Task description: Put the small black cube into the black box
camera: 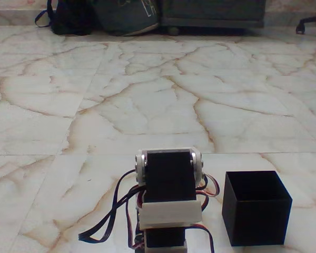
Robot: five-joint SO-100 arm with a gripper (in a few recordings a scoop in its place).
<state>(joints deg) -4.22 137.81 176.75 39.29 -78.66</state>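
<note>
The black box (257, 219) stands on the marble floor at the lower right of the fixed view, its open top facing up and nothing visible inside from this angle. Just left of it, at the bottom centre, rises part of my arm (168, 184): a black servo block in a white bracket with looping wires. A narrow strip of floor separates the arm from the box. The small black cube is out of view.
Pale veined marble floor (147, 105) stretches away ahead of the arm. Dark bags (102, 16) and a dark cabinet (213, 13) line the far wall. An office chair's base (312, 23) shows at the top right.
</note>
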